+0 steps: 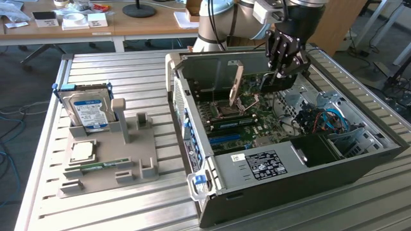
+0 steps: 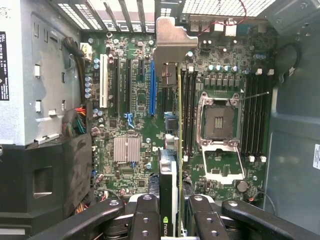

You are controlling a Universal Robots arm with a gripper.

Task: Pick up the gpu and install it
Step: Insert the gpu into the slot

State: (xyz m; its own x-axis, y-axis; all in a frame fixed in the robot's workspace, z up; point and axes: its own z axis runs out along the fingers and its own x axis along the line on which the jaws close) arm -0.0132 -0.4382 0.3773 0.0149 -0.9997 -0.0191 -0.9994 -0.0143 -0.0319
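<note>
The open computer case lies on its side with the motherboard facing up. My gripper hangs inside it over the board, shut on the gpu. In the wrist view the gpu shows edge-on between my fingers. Its silver end bracket points toward the slotted rear wall. The card floats above the board, lined up beside the long blue slot and the black memory slots. Whether it touches any slot I cannot tell.
A grey holder tray lies at the exterior view's left, carrying a blue-labelled hard drive, a square processor and a narrow green memory stick. The empty processor socket and cable bundles sit near the card.
</note>
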